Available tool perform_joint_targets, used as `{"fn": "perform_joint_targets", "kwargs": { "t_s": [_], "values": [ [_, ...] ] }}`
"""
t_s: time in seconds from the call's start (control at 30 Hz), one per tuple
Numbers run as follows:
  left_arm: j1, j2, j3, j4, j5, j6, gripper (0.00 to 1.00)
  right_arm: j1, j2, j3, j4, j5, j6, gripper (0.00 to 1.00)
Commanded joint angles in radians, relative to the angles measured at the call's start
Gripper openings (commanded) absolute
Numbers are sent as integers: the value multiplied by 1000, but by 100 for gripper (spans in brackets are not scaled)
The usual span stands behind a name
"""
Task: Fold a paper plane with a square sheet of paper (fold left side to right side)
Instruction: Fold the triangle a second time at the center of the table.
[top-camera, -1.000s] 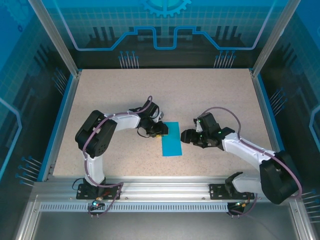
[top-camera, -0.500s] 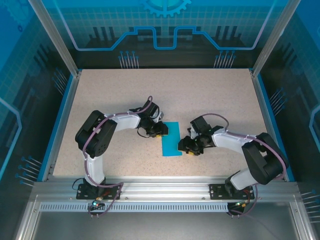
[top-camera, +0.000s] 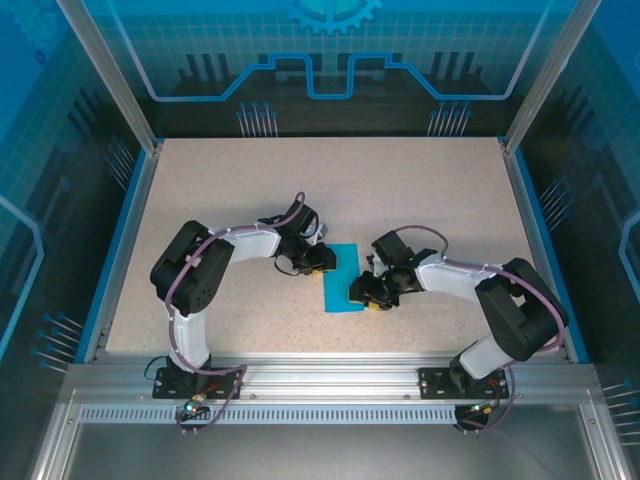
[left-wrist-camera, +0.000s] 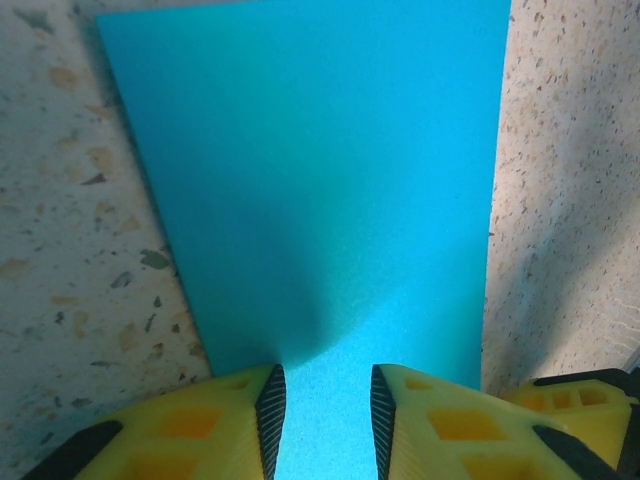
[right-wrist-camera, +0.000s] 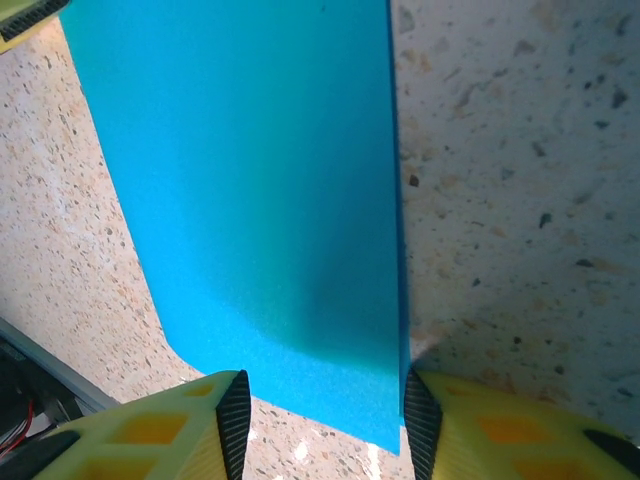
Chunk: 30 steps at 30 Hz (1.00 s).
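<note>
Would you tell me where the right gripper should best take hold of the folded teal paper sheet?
Probably its long right edge by the near corner, approached low from the right. The sheet lies flat on the table, so only an edge offers purchase, and that corner sits between the right gripper's open fingers.

Supporting surface: a flat beige tabletop of speckled, stone-look material (top-camera: 400, 190), bordered on the left by a blue edge strip (top-camera: 123, 240) and closed at the near side by a slotted aluminium rail (top-camera: 330, 368). One item lies directly on it, near the middle: a thin teal-blue sheet of paper (top-camera: 338, 290), showing as a narrow rectangle with its long sides running away from the rail. Both wrist views show it flat against the tabletop, plain and unmarked.
</note>
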Motion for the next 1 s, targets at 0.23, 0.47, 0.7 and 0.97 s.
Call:
{"fn": "perform_joint_targets", "kwargs": {
  "t_s": [0.23, 0.47, 0.7, 0.97],
  "values": [
    [-13, -40, -25, -11, 4, 23, 41, -8, -11, 14, 80, -42, 35, 46],
    [-12, -202, -84, 66, -15, 56, 56, -54, 2, 12, 130, -103, 59, 47],
    [-49, -423, -226, 126, -63, 124, 66, -99, 29, 48, 146, -152, 61, 46],
    [-269, -575, -263, 12, -282, 269, 73, -122, 69, 137, 73, -173, 36, 44]
  ]
}}
